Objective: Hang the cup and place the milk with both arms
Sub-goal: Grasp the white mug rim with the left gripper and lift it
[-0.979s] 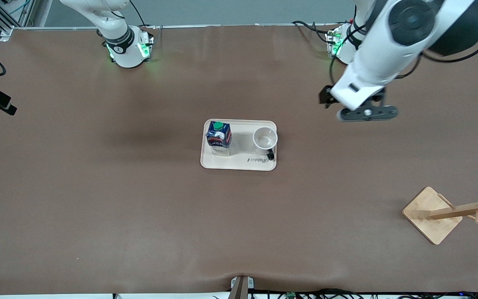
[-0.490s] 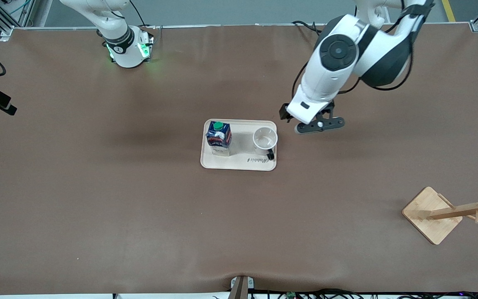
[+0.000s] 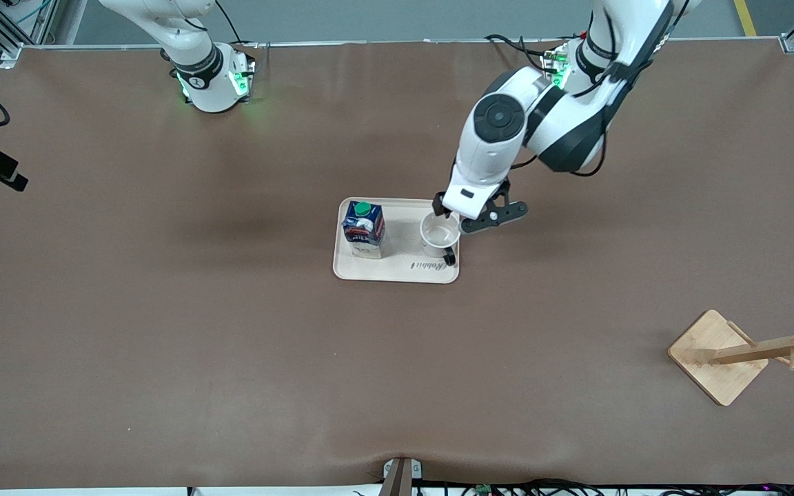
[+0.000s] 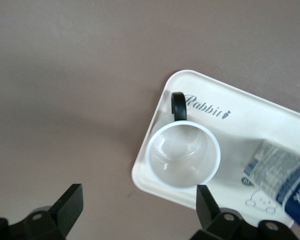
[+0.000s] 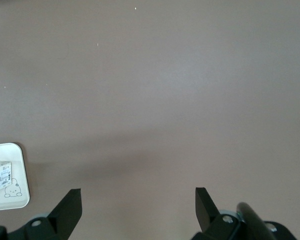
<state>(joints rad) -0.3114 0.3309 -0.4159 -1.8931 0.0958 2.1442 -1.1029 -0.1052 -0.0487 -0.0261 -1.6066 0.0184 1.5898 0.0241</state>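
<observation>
The white cup point(image 3: 440, 231) stands upright on the cream tray point(image 3: 397, 274), at the tray's end toward the left arm. Its black handle point(image 3: 449, 258) points toward the front camera. The dark blue milk point(image 3: 363, 229) with a green cap stands on the tray's other end. My left gripper point(image 3: 457, 215) hangs open over the tray edge beside the cup. In the left wrist view the cup point(image 4: 184, 154), tray point(image 4: 270, 112) and milk point(image 4: 285, 180) lie just ahead of the open left gripper point(image 4: 138, 206). My right gripper point(image 5: 137, 202) is open over bare table and at the left edge of the front view.
A wooden mug tree point(image 3: 748, 355) lies toward the left arm's end, nearer to the front camera than the tray. The right wrist view shows a corner of the tray point(image 5: 24, 175). The table cover is brown.
The left arm has swung in from the left arm's end of the table and come down. Its gripper now hangs by the cup. Cup, milk and tray have not moved.
</observation>
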